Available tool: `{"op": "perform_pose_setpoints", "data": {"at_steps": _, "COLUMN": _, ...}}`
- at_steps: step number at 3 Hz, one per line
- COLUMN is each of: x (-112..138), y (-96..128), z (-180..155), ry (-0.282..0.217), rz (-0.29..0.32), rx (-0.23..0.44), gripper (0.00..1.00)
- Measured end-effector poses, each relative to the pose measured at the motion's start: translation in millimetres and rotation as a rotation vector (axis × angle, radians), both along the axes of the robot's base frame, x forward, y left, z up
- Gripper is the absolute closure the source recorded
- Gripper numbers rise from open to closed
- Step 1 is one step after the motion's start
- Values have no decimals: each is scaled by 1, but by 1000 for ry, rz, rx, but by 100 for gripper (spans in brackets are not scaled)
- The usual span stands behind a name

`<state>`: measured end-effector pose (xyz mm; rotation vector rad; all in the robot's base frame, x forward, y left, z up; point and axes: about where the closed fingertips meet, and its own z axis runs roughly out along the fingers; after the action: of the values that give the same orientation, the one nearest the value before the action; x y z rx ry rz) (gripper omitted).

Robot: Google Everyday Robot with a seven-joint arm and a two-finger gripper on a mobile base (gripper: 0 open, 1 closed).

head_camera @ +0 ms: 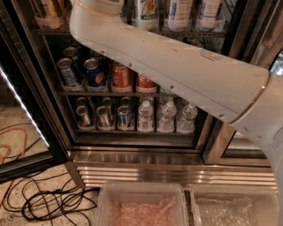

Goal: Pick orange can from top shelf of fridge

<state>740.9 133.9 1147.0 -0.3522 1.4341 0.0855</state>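
The orange can [45,9] is golden-orange with dark streaks and stands in a clear cup tray at the far left of the top shelf [190,33] of the fridge [177,159]. Only its lower part shows below the frame's top edge. Tall white cans with orange-green marks [146,11] stand to its right. My white arm [177,66] rises from the lower right to the upper left and leaves the frame at the top, just right of the orange can. The gripper is out of view above the frame.
Short soda cans [95,73] fill the middle rack. Small cans and water bottles [166,117] fill the lower rack. The open glass door [22,114] with a light strip stands at the left. Black and orange cables [48,201] lie on the floor. Two clear bins [141,207] sit in front.
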Motion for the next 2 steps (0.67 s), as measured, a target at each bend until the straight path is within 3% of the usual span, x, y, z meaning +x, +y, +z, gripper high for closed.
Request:
{"op": "perform_pose_setpoints", "data": {"at_steps": 1, "x": -19, "y": 4, "z": -5, "ry": 73, "rz": 58, "rx": 51, "gripper": 100}}
{"op": "perform_pose_setpoints", "data": {"at_steps": 2, "x": -19, "y": 8, "z": -15, "ry": 124, "rz": 76, "rx": 83, "gripper": 100}}
